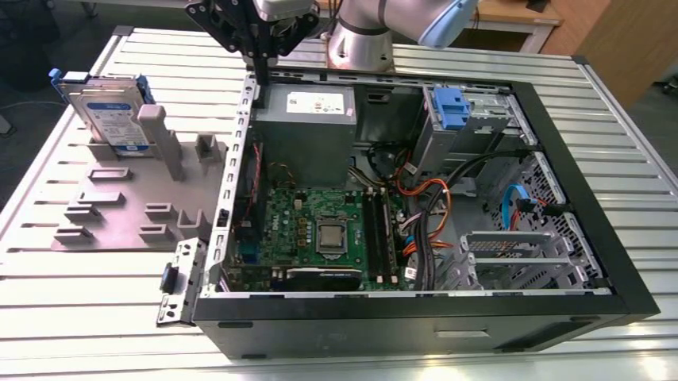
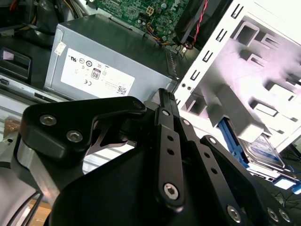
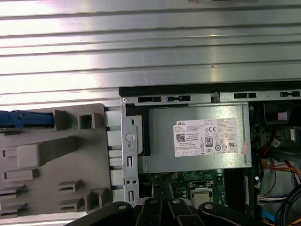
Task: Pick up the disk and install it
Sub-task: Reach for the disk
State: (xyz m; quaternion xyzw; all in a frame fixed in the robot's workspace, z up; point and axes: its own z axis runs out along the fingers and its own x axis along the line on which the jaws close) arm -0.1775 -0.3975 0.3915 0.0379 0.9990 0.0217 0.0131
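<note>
**Exterior view:** Black two-finger gripper (image 1: 257, 55) hangs over the edge of the open black metal PC case (image 1: 593, 262), above the grey box-shaped PSU (image 1: 307, 119). Fingers together, nothing clamped. Flat silver-grey rectangular disk (image 1: 106, 111) w/ blue plastic bracket stands upright in the grey moulded plastic fixture (image 1: 117, 206), on the exterior view's left of the PC case, apart from the gripper.

**Second wrist view:** Finger tips meet. The disk (image 2: 265, 153) sits in the fixture, beyond the case wall.

**First wrist view:** Blue bracket edge of the disk (image 3: 23, 118) sits at the fixture's far end, well apart from the PSU (image 3: 197, 136).

A ribbed aluminium table (image 1: 85, 317) stands on dark grey floor (image 1: 16, 119), with a light wooden desk (image 1: 521, 17) and a brown wooden panel (image 1: 620, 44) behind.
</note>
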